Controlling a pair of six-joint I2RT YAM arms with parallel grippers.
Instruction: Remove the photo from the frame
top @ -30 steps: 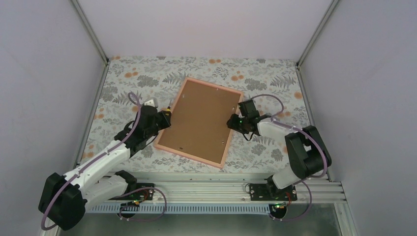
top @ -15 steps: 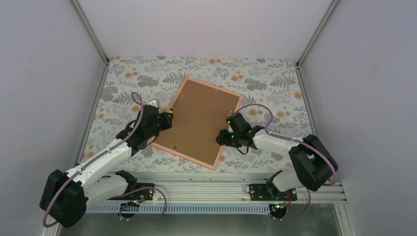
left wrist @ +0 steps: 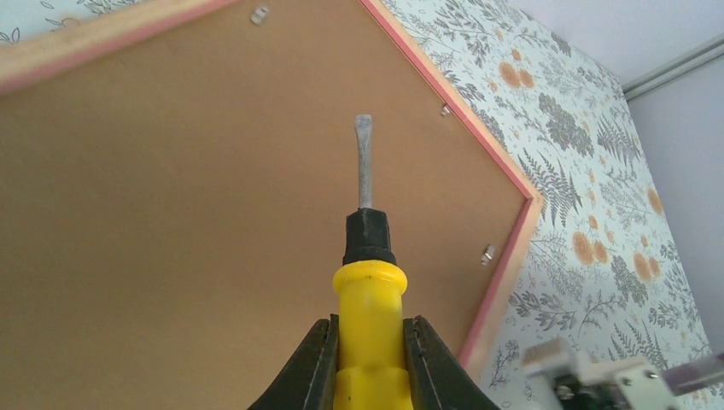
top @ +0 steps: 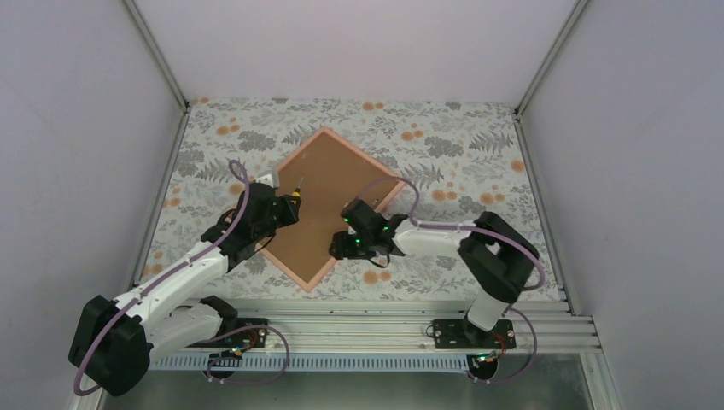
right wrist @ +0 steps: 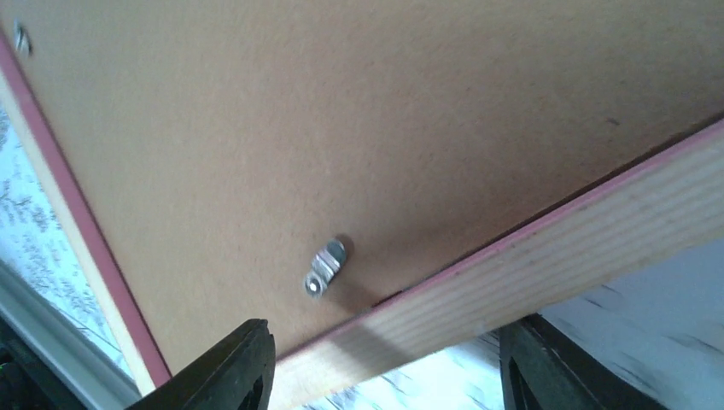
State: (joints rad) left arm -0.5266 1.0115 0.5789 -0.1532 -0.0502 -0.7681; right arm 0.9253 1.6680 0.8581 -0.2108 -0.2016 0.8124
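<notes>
Frame being laid face down on floral cloth, backing uppermost, photo being hidden from view, screwdriver being clamped by left gripper, right gripper being held apart astride frame's edge.

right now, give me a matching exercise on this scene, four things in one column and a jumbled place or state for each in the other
Things
1. yellow-handled flat screwdriver
2. brown fibreboard backing board
3. pink-edged wooden picture frame
4. small silver metal clip

Places or states
A. lies back side up on the floral tablecloth
B. clamped in the left gripper
C. set inside the frame, facing up
D. on the board, close to the frame's rail

Pairs: 1-B, 2-C, 3-A, 4-D
</notes>
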